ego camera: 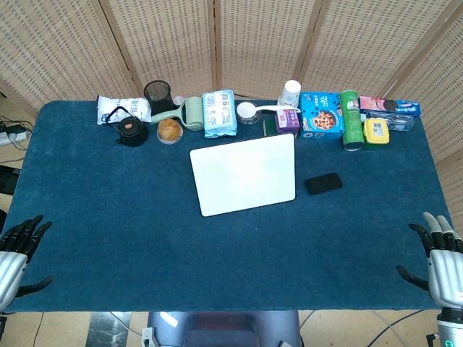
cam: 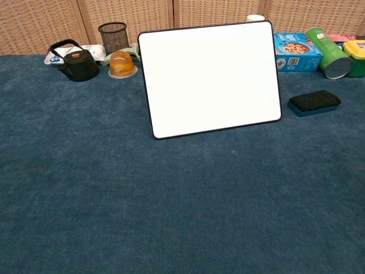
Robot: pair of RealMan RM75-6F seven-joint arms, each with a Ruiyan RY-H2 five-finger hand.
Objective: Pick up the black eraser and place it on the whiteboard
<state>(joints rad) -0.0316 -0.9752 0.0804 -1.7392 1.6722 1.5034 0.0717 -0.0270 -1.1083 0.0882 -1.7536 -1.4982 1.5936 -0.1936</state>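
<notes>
The black eraser (ego camera: 323, 183) (cam: 315, 102) lies flat on the blue cloth, just right of the whiteboard (ego camera: 244, 173) (cam: 211, 78), apart from it. The whiteboard stands tilted mid-table with nothing on it. My left hand (ego camera: 16, 253) hangs at the near left edge of the table, fingers apart, holding nothing. My right hand (ego camera: 440, 260) sits at the near right edge, fingers spread and empty, well short of the eraser. Neither hand shows in the chest view.
Along the far edge stand a black teapot (ego camera: 129, 130), mesh cup (ego camera: 158, 94), orange jelly cup (ego camera: 169, 131), tissue pack (ego camera: 218, 113), white bottle (ego camera: 289, 92), blue cookie box (ego camera: 321, 115), green can (ego camera: 351, 120) and yellow box (ego camera: 376, 131).
</notes>
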